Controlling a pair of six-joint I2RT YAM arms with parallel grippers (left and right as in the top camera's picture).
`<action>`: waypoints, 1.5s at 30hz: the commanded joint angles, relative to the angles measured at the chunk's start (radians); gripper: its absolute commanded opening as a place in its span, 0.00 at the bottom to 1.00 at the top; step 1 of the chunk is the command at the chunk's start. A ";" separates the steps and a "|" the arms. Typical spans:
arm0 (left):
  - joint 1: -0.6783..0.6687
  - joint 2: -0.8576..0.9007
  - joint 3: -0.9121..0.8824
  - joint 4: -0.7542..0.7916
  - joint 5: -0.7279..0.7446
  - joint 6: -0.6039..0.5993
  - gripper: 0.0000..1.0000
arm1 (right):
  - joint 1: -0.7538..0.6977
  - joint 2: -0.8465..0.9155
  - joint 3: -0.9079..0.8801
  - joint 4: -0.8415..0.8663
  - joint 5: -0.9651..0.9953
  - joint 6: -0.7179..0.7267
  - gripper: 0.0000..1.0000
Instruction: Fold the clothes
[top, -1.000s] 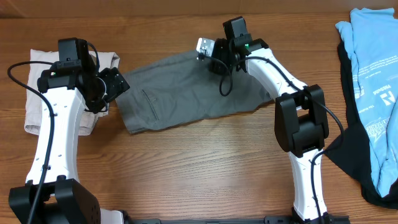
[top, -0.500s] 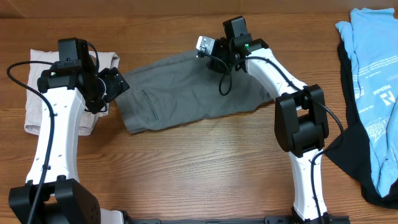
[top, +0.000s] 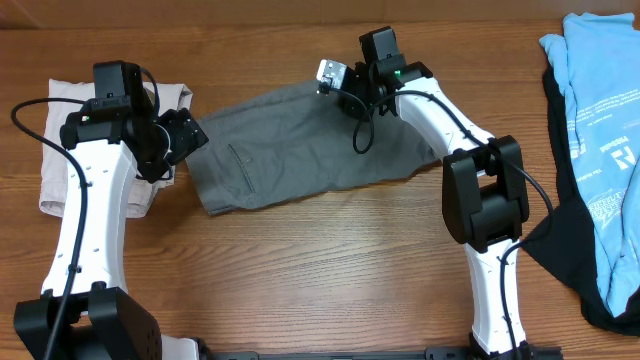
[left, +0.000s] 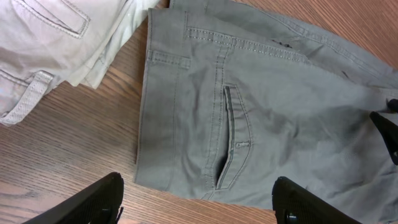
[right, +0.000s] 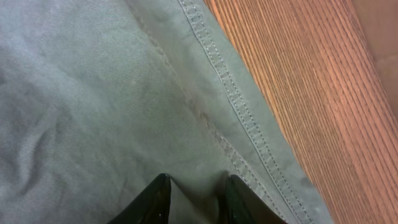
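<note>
Partly under right arm (top: 432, 108), the grey shorts (top: 300, 150).

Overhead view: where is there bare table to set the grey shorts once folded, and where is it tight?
Widest bare table: in front of the grey shorts, between the left arm and right arm. A smaller patch lies between the right arm and the blue shirt. Crowded: beige shorts under the left arm; the shirt along the right edge.
</note>
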 joint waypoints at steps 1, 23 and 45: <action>-0.005 -0.010 0.000 0.005 -0.013 0.019 0.80 | -0.013 0.020 0.008 0.003 -0.016 0.001 0.36; -0.005 -0.010 0.000 0.009 -0.013 0.016 0.80 | -0.015 0.037 0.013 0.057 -0.016 0.076 0.13; -0.005 -0.010 0.000 0.011 -0.013 0.020 0.80 | -0.031 -0.058 0.020 0.095 -0.014 0.189 0.04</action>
